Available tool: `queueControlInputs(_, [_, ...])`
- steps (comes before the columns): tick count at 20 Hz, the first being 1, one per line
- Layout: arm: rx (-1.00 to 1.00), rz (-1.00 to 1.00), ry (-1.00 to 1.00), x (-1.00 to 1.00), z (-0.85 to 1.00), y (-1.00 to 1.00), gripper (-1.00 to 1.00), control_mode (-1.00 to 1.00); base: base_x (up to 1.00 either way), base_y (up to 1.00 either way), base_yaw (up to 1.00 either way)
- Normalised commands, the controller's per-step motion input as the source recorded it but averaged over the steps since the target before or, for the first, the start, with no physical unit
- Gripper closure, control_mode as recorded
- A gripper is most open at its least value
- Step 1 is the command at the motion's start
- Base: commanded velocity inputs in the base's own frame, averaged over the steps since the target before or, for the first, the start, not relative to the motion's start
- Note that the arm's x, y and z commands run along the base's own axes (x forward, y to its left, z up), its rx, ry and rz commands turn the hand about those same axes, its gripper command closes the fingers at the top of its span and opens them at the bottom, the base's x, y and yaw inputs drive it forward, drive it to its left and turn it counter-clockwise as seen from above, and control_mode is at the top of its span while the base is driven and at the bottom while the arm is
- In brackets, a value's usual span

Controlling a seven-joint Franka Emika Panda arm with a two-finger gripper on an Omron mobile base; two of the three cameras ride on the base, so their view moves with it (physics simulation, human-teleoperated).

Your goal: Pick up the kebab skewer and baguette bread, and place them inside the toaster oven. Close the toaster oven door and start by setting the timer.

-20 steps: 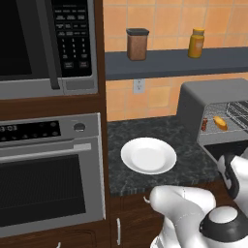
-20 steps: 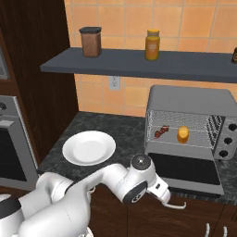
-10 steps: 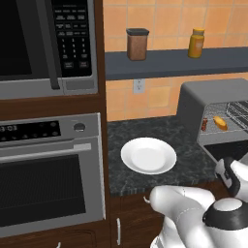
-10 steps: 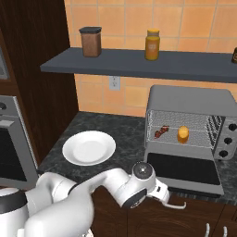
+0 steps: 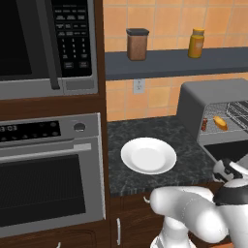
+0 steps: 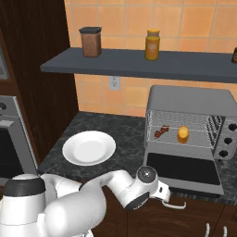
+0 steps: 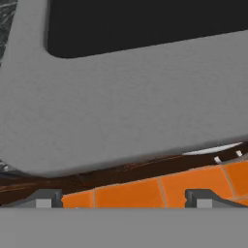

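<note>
The toaster oven (image 6: 190, 99) (image 5: 213, 94) stands at the right of the counter. Its door (image 6: 183, 169) (image 5: 227, 150) (image 7: 121, 111) is folded down flat. On the rack inside lie the kebab skewer (image 6: 161, 133) (image 5: 204, 125) and, to its right, the baguette bread (image 6: 183, 134) (image 5: 220, 122). My gripper (image 7: 126, 201) is open, low at the door's front edge, with nothing between its fingers. In the hand view the door's grey frame and dark glass are very close. In the right base view the hand (image 6: 162, 192) sits just below the door's front left corner.
A white plate (image 6: 89, 148) (image 5: 148, 155) lies on the dark counter left of the toaster oven. A shelf above carries a brown jar (image 6: 91, 41) and an orange bottle (image 6: 152, 45). A wall oven (image 5: 48, 174) and microwave (image 5: 46, 43) stand at the left.
The arm has shifted slightly in front of the lowered door. The jaws stay open, and the door and the food inside have not moved.
</note>
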Motion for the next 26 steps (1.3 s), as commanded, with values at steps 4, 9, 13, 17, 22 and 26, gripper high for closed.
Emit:
queueControlInputs(4, [0.00,0.03,0.00,0.40,-0.02,-0.16,-1.00,-1.00,0.00,0.00,0.00])
queueControlInputs(9, [0.00,0.00,0.00,0.20,-0.05,-0.02,-1.00,-1.00,0.00,0.00,0.00])
queueControlInputs(13, [0.00,0.00,0.00,0.11,0.00,0.00,-1.00,-1.00,0.00,0.00,0.00])
queueControlInputs(17, [0.00,0.00,0.00,0.39,0.08,0.00,-1.00,-1.00,0.00,0.00,0.00])
queueControlInputs(22, [0.00,0.00,-0.02,0.59,0.28,0.00,-1.00,-1.00,0.00,0.00,0.00])
queueControlInputs(26, [0.00,0.00,0.00,0.45,0.50,0.00,-1.00,-1.00,0.00,0.00,0.00])
